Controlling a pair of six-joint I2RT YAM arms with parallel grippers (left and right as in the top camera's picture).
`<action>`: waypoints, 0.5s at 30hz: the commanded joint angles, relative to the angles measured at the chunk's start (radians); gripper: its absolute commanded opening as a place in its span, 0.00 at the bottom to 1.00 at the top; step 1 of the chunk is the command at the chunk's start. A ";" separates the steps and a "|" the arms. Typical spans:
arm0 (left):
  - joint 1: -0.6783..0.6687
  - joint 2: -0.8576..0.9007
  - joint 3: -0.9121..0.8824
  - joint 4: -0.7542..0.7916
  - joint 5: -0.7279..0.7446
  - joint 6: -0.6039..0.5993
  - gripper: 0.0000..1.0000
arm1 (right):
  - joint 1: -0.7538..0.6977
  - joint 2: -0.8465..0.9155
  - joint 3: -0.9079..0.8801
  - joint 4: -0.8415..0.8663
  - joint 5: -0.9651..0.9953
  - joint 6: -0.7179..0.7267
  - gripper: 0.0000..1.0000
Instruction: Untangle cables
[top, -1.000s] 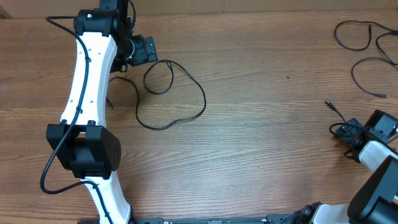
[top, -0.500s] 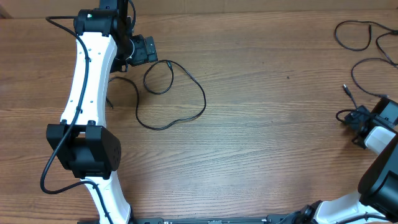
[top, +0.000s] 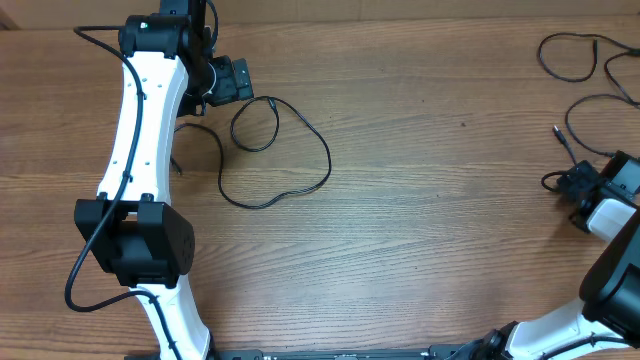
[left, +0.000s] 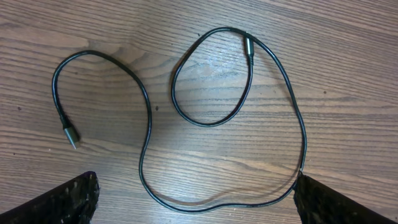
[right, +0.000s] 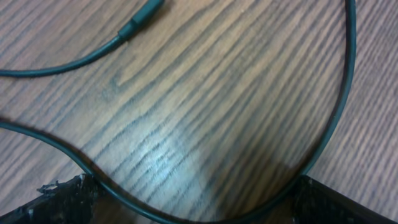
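Pincers both released, empty. Left pincer (top: 243, 80) at far left, above left cable (left: 149, 115) lying in loose loops on desk (top: 430, 230). Right pincer (top: 562, 186) low over right cable (right: 346, 74) at right edge. Cables well apart, so separation looks done. Next: lift clear without snagging cord.

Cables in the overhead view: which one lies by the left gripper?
The cable curled into a wide loop with a small ring, beside the left gripper. The other cable sprawls far right, near the right gripper.
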 joint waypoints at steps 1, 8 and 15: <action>-0.006 -0.013 0.017 0.002 0.003 -0.014 1.00 | -0.008 0.086 0.019 -0.007 -0.075 0.008 1.00; -0.006 -0.013 0.017 0.002 0.003 -0.014 1.00 | -0.008 0.195 0.068 -0.003 -0.074 0.004 1.00; -0.006 -0.013 0.017 0.002 0.003 -0.014 1.00 | -0.010 0.266 0.164 -0.006 -0.066 -0.050 1.00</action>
